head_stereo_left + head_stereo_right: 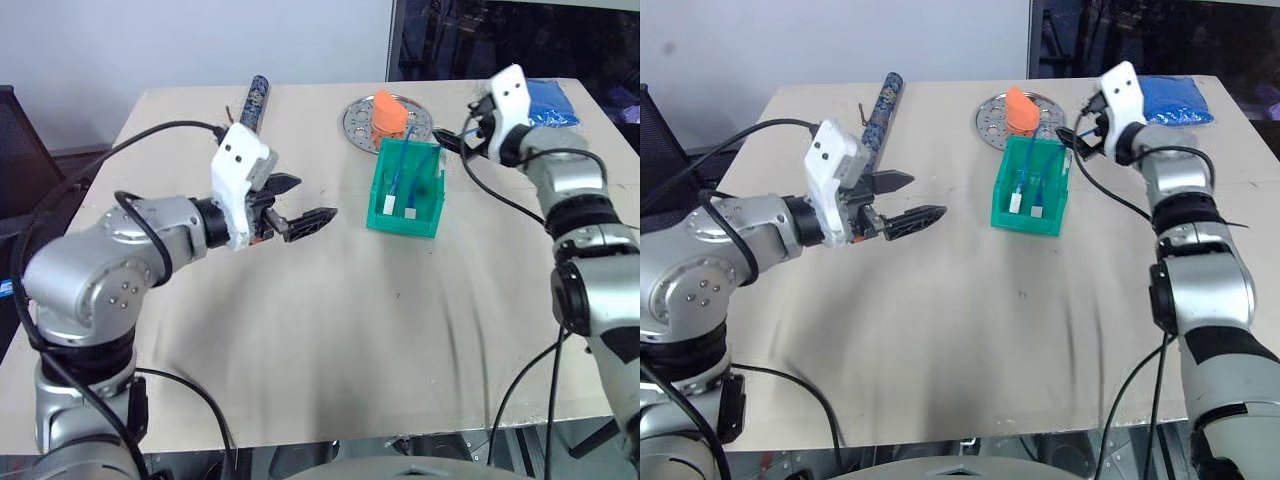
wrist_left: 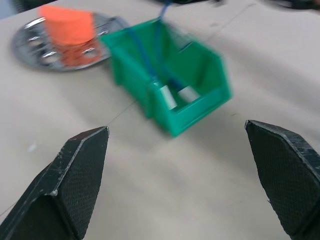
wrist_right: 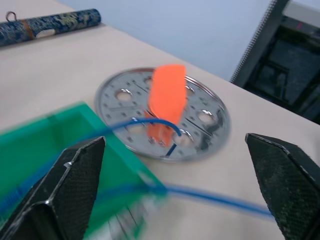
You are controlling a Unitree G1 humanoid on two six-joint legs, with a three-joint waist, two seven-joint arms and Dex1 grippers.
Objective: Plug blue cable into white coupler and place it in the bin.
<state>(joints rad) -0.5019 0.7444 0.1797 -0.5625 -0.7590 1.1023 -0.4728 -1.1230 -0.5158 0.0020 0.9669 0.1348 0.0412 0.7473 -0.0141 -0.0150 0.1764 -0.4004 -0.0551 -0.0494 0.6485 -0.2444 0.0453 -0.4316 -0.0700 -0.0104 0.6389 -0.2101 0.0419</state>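
The teal-green bin (image 1: pixel 432 205) stands on the table right of centre. The blue cable (image 1: pixel 400 170) lies in it, and a loop of it (image 3: pixel 210 196) arcs out over the far rim. Its lower ends reach two small white blocks (image 2: pixel 167 96) (image 2: pixel 188 93) on the bin's floor; which one is the white coupler I cannot tell. My right gripper (image 3: pixel 175 138) hovers open just beyond the bin's far right corner, holding nothing. My left gripper (image 1: pixel 315 198) hangs open to the left of the bin, pointing at it, with nothing between its fingers (image 2: pixel 75 185).
A round silver perforated plate (image 1: pixel 355 118) with an orange block (image 1: pixel 388 112) on it sits just behind the bin. A blue packet (image 1: pixel 552 100) lies at the far right corner and a dark patterned roll (image 1: pixel 253 100) at the far left.
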